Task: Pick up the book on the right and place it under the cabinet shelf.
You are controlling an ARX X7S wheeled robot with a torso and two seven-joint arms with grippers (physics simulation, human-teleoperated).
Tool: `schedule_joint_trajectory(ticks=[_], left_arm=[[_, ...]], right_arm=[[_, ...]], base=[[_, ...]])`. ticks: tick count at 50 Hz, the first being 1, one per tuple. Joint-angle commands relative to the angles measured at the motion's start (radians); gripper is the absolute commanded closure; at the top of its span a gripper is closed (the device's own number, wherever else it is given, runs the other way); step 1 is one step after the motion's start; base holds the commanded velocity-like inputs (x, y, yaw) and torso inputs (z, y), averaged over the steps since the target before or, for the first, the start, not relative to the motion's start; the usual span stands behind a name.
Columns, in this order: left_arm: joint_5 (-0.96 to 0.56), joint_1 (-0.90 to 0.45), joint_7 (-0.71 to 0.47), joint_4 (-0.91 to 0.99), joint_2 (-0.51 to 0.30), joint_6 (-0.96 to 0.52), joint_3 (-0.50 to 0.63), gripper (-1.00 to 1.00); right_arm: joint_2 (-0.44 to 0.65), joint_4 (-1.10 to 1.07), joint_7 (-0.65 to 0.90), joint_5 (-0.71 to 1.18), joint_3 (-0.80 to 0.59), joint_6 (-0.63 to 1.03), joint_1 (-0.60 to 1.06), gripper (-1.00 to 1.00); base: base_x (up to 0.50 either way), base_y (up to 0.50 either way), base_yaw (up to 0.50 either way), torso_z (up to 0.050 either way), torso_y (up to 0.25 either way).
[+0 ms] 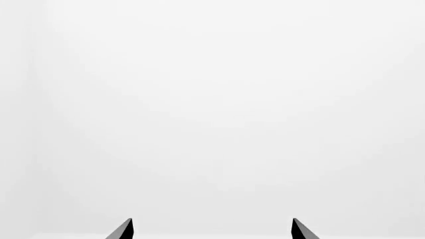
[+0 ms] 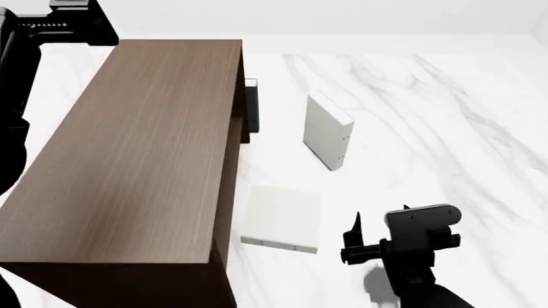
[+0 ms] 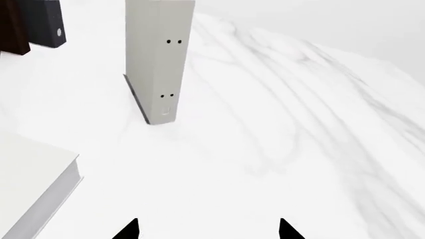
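Observation:
The book (image 2: 328,131) (image 3: 159,59) is a pale grey hardback standing upright on the marble top, right of the cabinet, with tiny dark dots down its spine. The cabinet shelf (image 2: 137,160) is a tall dark-brown wood-grain box filling the left of the head view; its open side faces the books. My right gripper (image 2: 380,216) (image 3: 208,230) hovers low over the marble, nearer than the book and pointing at its spine, open and holding nothing. In the left wrist view my left gripper (image 1: 212,230) is open, facing only blank white.
A second pale book (image 2: 281,218) (image 3: 33,194) lies flat beside the cabinet's near corner, left of my right gripper. A dark book (image 2: 251,106) (image 3: 43,22) stands against the cabinet's open side. My left arm (image 2: 17,96) reaches up behind the cabinet's far left edge.

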Motion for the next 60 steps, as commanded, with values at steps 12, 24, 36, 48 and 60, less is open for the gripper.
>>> schedule_joint_trajectory(ticks=[12,24,36,48,60], left_arm=[[-0.028,0.017,-0.004,0.028,-0.008,-0.007,-0.017,-1.00],[-0.024,0.046,0.001,0.028,-0.011,0.009,-0.017,-1.00],[-0.042,0.061,0.007,0.042,-0.012,0.012,-0.024,-1.00],[-0.041,0.073,0.009,0.047,-0.015,0.021,-0.019,-1.00],[-0.042,0.071,0.009,0.049,-0.014,0.024,-0.012,-1.00]], right_arm=[[-0.083,0.246,-0.086,-0.095,-0.070,-0.051,0.130,-1.00],[-0.136,0.378,-0.132,-0.128,-0.099,-0.099,0.183,-1.00],[-0.164,0.502,-0.146,-0.168,-0.116,-0.151,0.202,-1.00],[-0.205,0.657,-0.173,-0.178,-0.109,-0.240,0.213,-1.00],[-0.239,0.782,-0.201,-0.182,-0.107,-0.307,0.219,-1.00]], base=[[0.00,0.00,0.00,0.000,0.000],[0.00,0.00,0.00,0.000,0.000],[0.00,0.00,0.00,0.000,0.000],[0.00,0.00,0.00,0.000,-0.003],[0.00,0.00,0.00,-0.002,-0.008]])
